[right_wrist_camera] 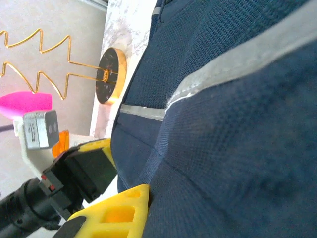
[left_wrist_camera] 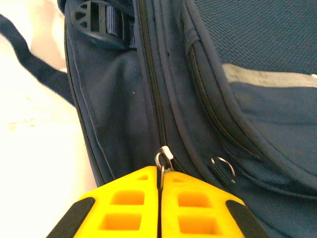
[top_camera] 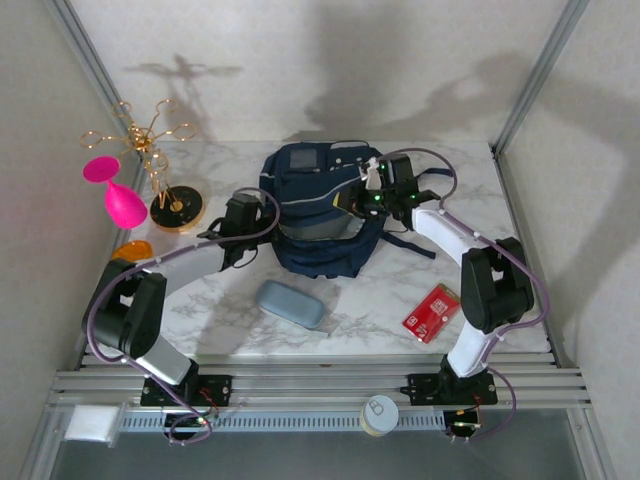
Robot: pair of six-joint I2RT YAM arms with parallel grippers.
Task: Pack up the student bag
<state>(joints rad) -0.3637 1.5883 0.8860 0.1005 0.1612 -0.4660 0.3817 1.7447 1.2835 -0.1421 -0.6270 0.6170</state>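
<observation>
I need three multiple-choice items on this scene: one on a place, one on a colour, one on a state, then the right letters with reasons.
1. Where does the grey case lie?
A. on the table, nearer the arms than the bag
B. on the bag
C. inside the bag

2. What colour is the card at the right?
A. green
B. red
C. white

3. How are the left fingers?
A. wide open
B. shut on a zipper pull
C. shut on the case

1 A: the top view shows it on the table before the bag. 2 B: it is plainly red. 3 B: the pull sits pinched between them.
</observation>
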